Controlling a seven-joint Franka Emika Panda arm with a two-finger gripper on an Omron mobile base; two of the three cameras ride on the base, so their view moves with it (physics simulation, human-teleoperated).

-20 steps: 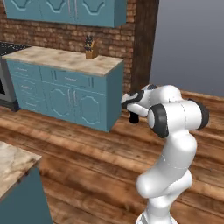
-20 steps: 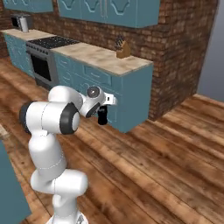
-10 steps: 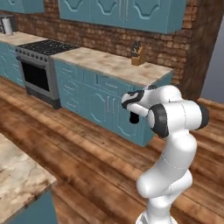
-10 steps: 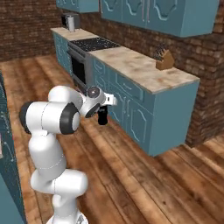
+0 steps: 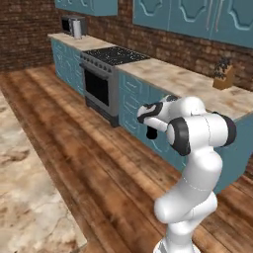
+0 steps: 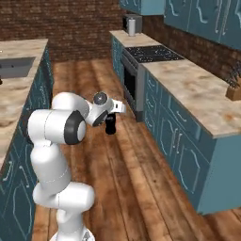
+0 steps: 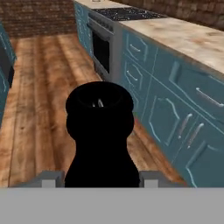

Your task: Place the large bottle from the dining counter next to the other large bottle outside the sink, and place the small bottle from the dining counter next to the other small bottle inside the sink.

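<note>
My gripper is shut on a black bottle, which hangs from the hand above the wooden floor. The same gripper and bottle show in the left base view in front of the teal cabinets. In the hand view the bottle rises between the grey fingertips; its neck and rounded shoulders point away from me. The hand hides its lower part, so I cannot tell whether it is the large or the small bottle. The dining counter with the sink lies at the left.
A teal cabinet run with a beige top lines the right wall, holding a stove, a knife block and a microwave. Wooden floor lies between it and the island. The marbled top is at lower left.
The whole scene has swung across both base views, so the base has moved: the island with the sink has come into view. The gripper stays shut on the black bottle.
</note>
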